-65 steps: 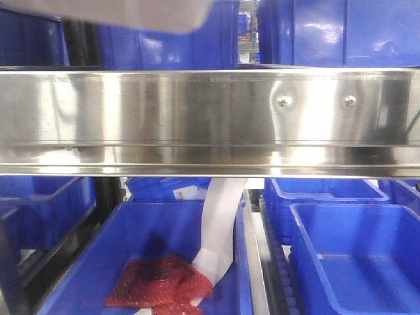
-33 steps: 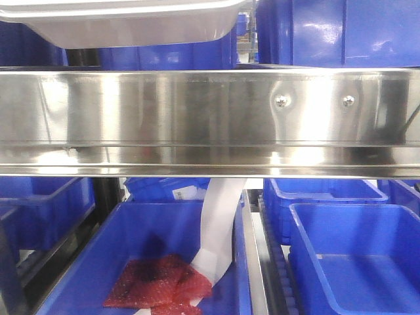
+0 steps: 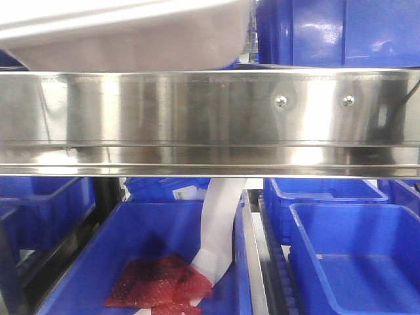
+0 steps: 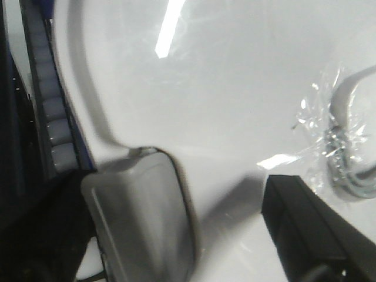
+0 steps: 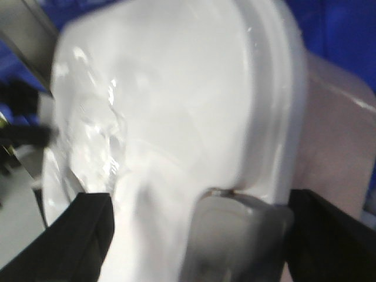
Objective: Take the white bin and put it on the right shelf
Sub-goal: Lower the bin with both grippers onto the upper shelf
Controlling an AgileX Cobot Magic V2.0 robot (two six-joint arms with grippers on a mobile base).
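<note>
Left claw [image 4: 232, 226] and right claw [image 5: 197, 238] each clamp the rim of the large off-white plastic bin [image 3: 125, 33], which sits above the shiny stainless-steel shelf rail [image 3: 197, 118].

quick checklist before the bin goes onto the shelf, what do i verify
1. Left gripper on the white bin: ok, one grey finger lies on its rim.
2. Right gripper on the bin: ok, a grey finger sits at the rim.
3. Bin above the shelf rail: cannot tell, its bottom edge meets the rail's top in the front view.
4. Bin level: not ok, it looks tilted, lower on the left.
5. Free spot on the shelf: cannot tell, the blue crate fills the right and the bin hides the left.
6. Plastic-wrapped item in the bin: ok, lying still.
</note>
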